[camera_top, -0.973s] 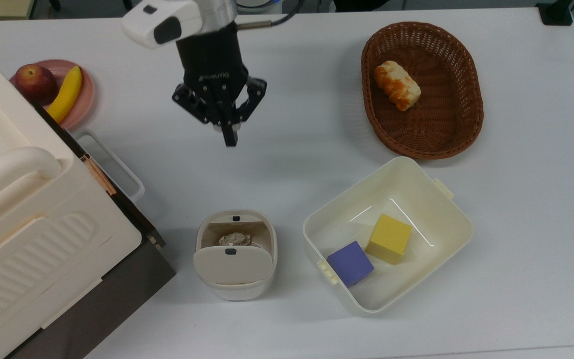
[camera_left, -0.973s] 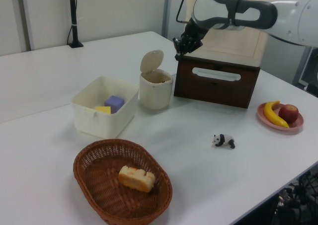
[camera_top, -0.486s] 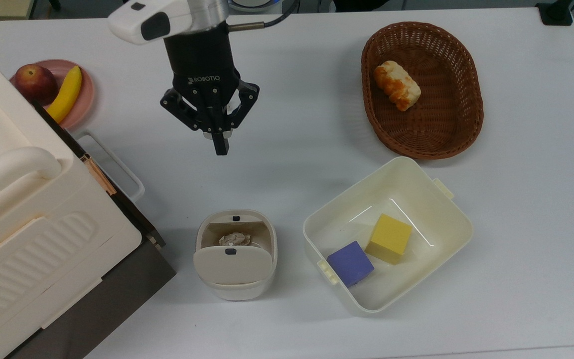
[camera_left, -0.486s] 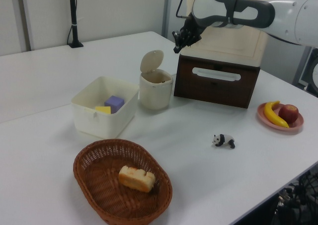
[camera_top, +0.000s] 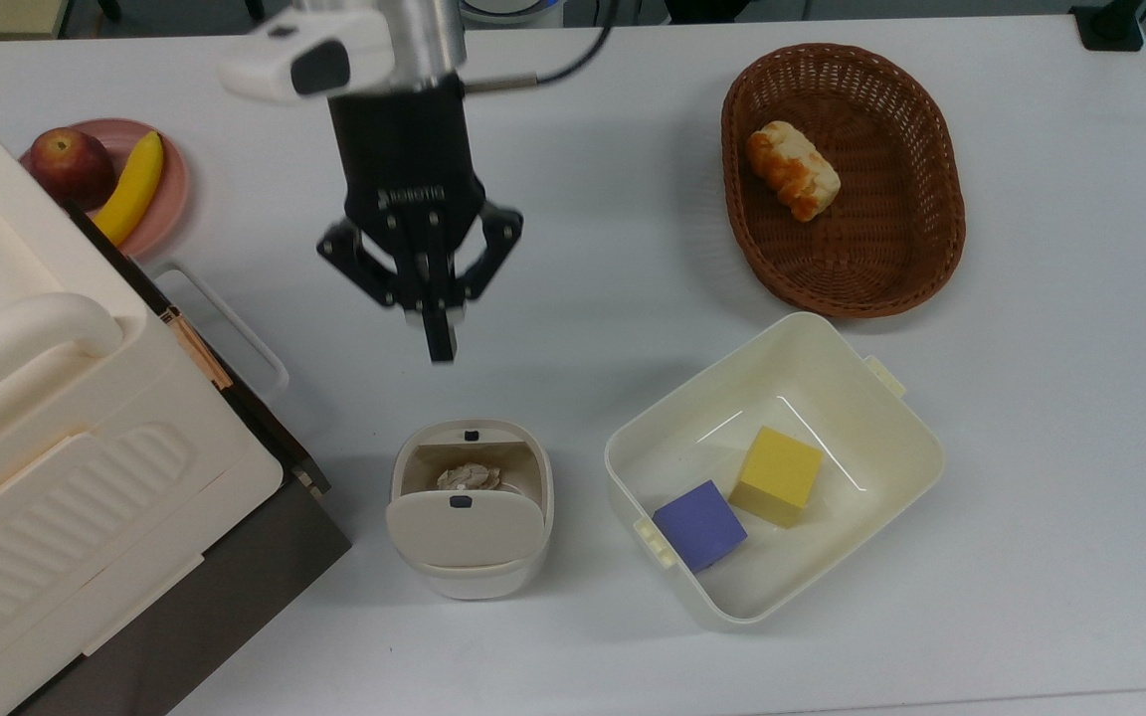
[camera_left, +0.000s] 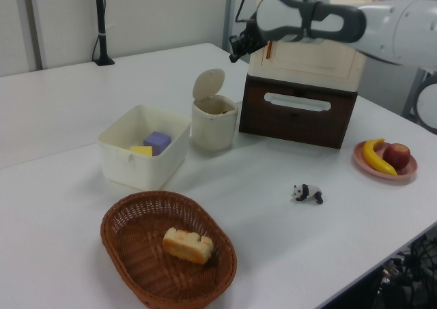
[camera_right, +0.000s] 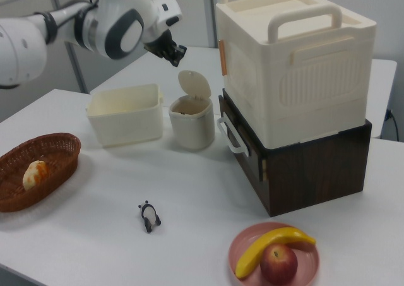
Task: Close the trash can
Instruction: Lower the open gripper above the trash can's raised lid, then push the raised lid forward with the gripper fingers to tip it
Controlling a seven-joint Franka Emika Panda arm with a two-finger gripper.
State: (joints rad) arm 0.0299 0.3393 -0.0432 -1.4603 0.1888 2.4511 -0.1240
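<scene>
We find the trash can (camera_top: 471,509) on the table (camera_top: 633,249), lower centre of the top view, between the stacked boxes (camera_top: 56,477) at the frame's left and the tub (camera_top: 886,438) holding two cubes. Its lid (camera_left: 207,83) stands upright on its hinge, so the bin is open, with crumpled paper (camera_top: 468,477) visible inside. The tool (camera_top: 440,338) hangs above the table, upper centre of the top view, well apart from the bin. Its fingers are pressed together, holding nothing and touching nothing. We judge this suits pushing the lid down with the fingertips rather than gripping it.
</scene>
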